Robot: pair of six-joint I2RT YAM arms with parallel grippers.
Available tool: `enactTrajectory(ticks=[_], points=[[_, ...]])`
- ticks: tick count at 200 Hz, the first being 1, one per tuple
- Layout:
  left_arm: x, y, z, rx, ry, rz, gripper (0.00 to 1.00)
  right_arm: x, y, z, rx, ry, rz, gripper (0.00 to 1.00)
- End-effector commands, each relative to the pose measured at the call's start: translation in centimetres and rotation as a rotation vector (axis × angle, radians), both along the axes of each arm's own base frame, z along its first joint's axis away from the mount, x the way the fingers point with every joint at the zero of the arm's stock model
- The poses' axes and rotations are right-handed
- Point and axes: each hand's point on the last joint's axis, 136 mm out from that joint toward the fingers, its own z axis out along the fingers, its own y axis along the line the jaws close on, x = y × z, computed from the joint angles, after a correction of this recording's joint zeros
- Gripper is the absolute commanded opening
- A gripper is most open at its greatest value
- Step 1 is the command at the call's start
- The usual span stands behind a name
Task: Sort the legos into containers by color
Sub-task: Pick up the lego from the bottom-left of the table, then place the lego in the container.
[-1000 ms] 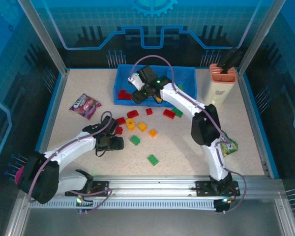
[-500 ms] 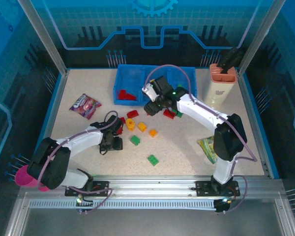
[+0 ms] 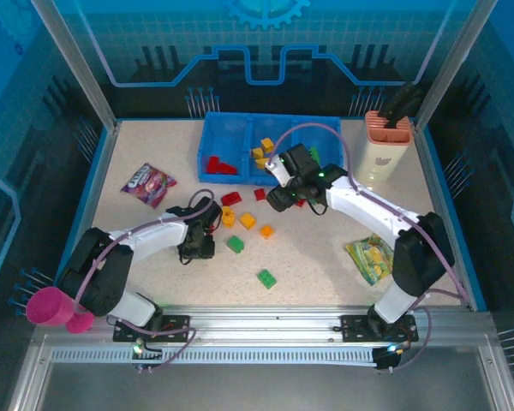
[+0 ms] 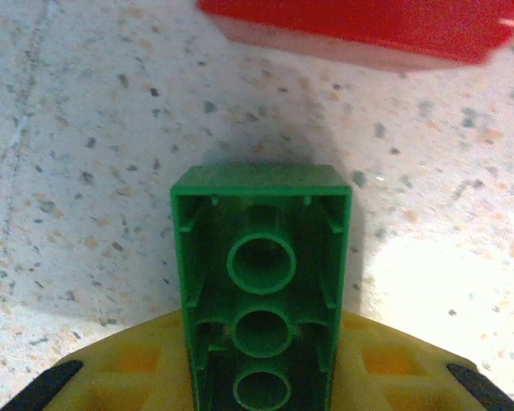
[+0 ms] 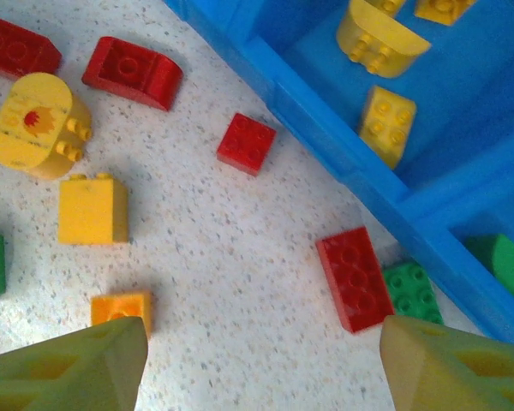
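Legos status, left to right.

The left gripper [image 3: 201,247] is clamped on a green brick [image 4: 261,257], low over the table at the near-left of the loose pile [image 3: 248,221]. The brick's hollow underside faces the wrist camera, and a red brick [image 4: 368,30] lies just beyond it. I can't tell if the green brick is off the table yet.

The blue bin [image 3: 240,122] sits at the far side. Reds are in the left compartment [image 3: 231,141] and yellows in the middle compartment [image 3: 261,128]. I'd send this brick to the right compartment [image 3: 321,141].

To do it well:
- Lift straight up first so the brick doesn't shove the red one, then carry it high over the pile.
- The right arm lies across the route to that compartment, so move one arm at a time.
- A good part of the brick sticks out past the grip, so keep the move slow.

The right gripper [image 5: 261,355] is spread wide with nothing in it, hovering over the table just near of the bin wall. The likely pick is the red eight-stud brick [image 5: 355,278]. A green square brick [image 5: 411,291] sits just beside it against the bin wall. Close across the red brick's free sides or the green one gets dragged along.

Hard to make out:
- The left fingertips are cut off in the wrist view, so grip depth is unclear.
- The right arm and cable cover much of the right compartment from above. The right wrist view shows part of one green piece [image 5: 505,261] there, cut off by the frame, so there's no count.
- Whether the red and green pair actually touch is too close to call.
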Motion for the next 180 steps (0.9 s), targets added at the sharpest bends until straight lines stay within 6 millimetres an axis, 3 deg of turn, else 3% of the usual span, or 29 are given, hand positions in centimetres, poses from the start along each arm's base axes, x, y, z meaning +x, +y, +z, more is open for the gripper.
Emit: enactTrajectory(ticks=[1,28,51,82,124,148,167,180], points=[[0.9,-2.2,2.8,-0.003,-0.039,-0.041,0.23,-1.3,-3.1,1.4,0.026,-0.001,-0.088,0.74],[3.5,-7.2,8.5,-0.053,-0.146,-0.162,0.21,-4.0,-6.7,1.6,0.047,0.02,-0.174,0.74],[7.5,-12.7,13.8,-0.124,-0.28,-0.275,0.2,-6.3,-9.9,1.3,0.066,0.031,-0.281,0.75],[12.7,-19.9,18.0,-0.186,-0.408,-0.424,0.19,-9.6,-12.9,0.5,0.14,0.074,-0.417,0.75],[20.1,-25.7,18.6,-0.149,-0.586,-0.529,0.18,-11.0,-15.6,0.3,0.103,0.073,-0.542,0.76],[23.7,-28.3,18.3,-0.181,-0.654,-0.515,0.17,-10.8,-15.4,0.0,0.115,0.085,-0.551,0.76],[26.1,-29.9,17.3,-0.187,-0.68,-0.506,0.17,-10.5,-14.8,0.5,0.167,0.075,-0.554,0.76],[27.7,-30.6,16.4,-0.196,-0.695,-0.489,0.17,-10.8,-14.7,-0.3,0.174,0.093,-0.555,0.76]])
